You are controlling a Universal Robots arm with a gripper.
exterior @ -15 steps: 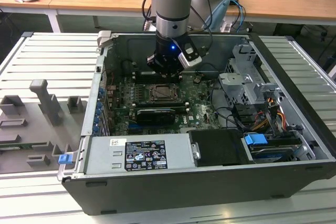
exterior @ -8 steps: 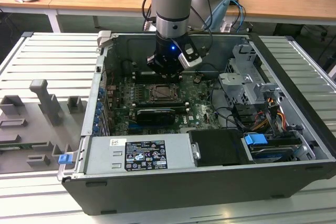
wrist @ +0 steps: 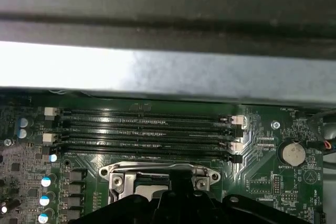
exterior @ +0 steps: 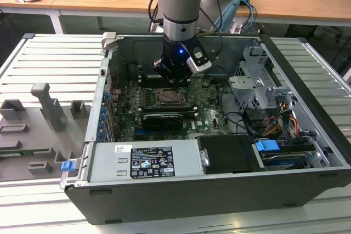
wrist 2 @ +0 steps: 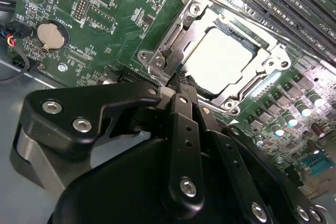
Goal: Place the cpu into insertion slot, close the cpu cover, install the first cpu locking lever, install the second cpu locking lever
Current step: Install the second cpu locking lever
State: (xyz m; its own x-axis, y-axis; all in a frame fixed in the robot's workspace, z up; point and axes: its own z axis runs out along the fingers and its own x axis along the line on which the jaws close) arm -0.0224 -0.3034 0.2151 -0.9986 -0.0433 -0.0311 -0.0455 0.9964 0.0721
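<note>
The pale silver-grey cpu lies in the insertion slot on the green board. The silvery cpu cover lies flat over it, and the chip shows through its window. In the second wrist view my black gripper is shut, its tips meeting right at the socket's rim by one corner of the cover. From the exterior view the gripper hangs just over the socket's far edge. The first wrist view shows the socket's edge above the gripper body. I cannot tell how the locking levers stand.
Long black memory slots run beside the socket, toward the case wall. A coin battery sits on the board. A long black card, a power supply and a drive cage crowd the case.
</note>
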